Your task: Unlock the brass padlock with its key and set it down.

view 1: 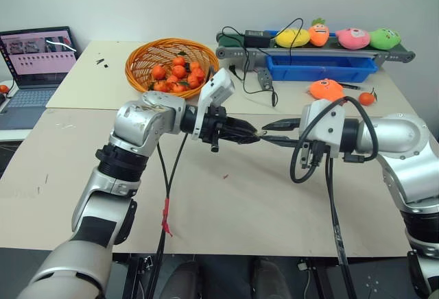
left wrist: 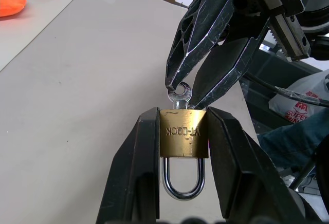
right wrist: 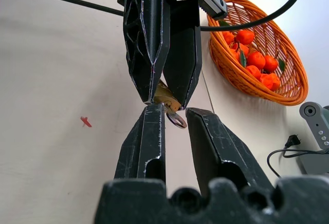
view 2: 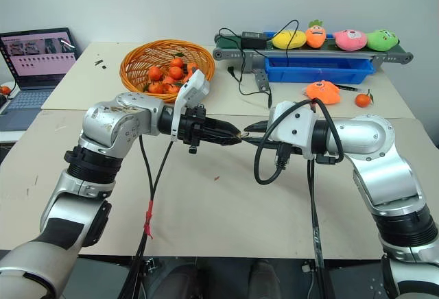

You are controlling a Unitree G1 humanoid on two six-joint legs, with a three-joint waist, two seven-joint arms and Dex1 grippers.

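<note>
The brass padlock [left wrist: 183, 134] hangs above the table, pinched by its body between the fingers of my left gripper [left wrist: 183, 113], with its silvery shackle pointing back toward the wrist. The key [left wrist: 180, 91] sticks out of the padlock's far end. My right gripper [right wrist: 176, 112] faces the left one tip to tip and is partly open around the key's round silver head [right wrist: 176, 119]. In the head views the two grippers [view 1: 255, 136] [view 1: 266, 133] meet over the middle of the beige table [view 1: 226, 203].
A wicker basket [view 1: 137, 73] of small oranges stands behind my left arm. A laptop [view 1: 34, 66] sits at the far left. At the back right are a blue tray [view 1: 322, 67], plush toys on a conveyor [view 1: 336, 37], an orange plush [view 1: 326, 90] and a loose orange [view 1: 367, 98]. Cables hang from both wrists.
</note>
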